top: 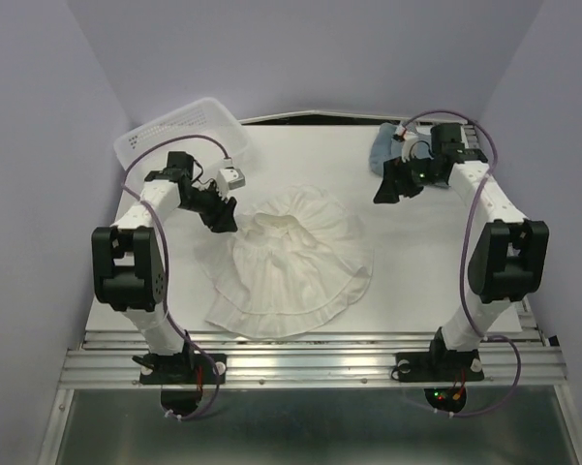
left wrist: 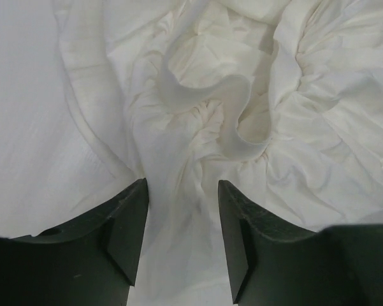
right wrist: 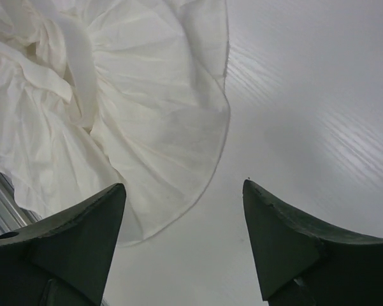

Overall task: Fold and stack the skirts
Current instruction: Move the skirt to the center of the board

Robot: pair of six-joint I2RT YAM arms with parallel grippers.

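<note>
bolted to the metal rail [top: 310,360] at the near edge, my two arms reach out over the white table [top: 300,155]. from above, the white skirt [top: 295,266] lies spread in a flared fan in the middle of the table, ruffled hem toward me, waist end pointing away. my left claw [top: 223,218] hangs at that waist end, on its left side. my right claw [top: 387,189] is off to the right, apart from the white cloth. the blue-grey skirt [top: 387,145] sits at the far right of the table, partly behind my right arm, so whether it is folded is hard to say. a white mesh basket [top: 174,131] leans at the far left corner.

from my left wrist, the left claw [left wrist: 181,191] is released, fingers apart, clamping nothing. the white skirt [left wrist: 204,95] bunches just beyond the tips, its waistband [left wrist: 242,143] curling up in a loop; bare table [left wrist: 25,159] shows at left.

from my right wrist, the right claw [right wrist: 183,188] stands wide and empty. the white skirt's [right wrist: 146,115] hem curves past the left finger, and the table [right wrist: 306,95] fills the right.
</note>
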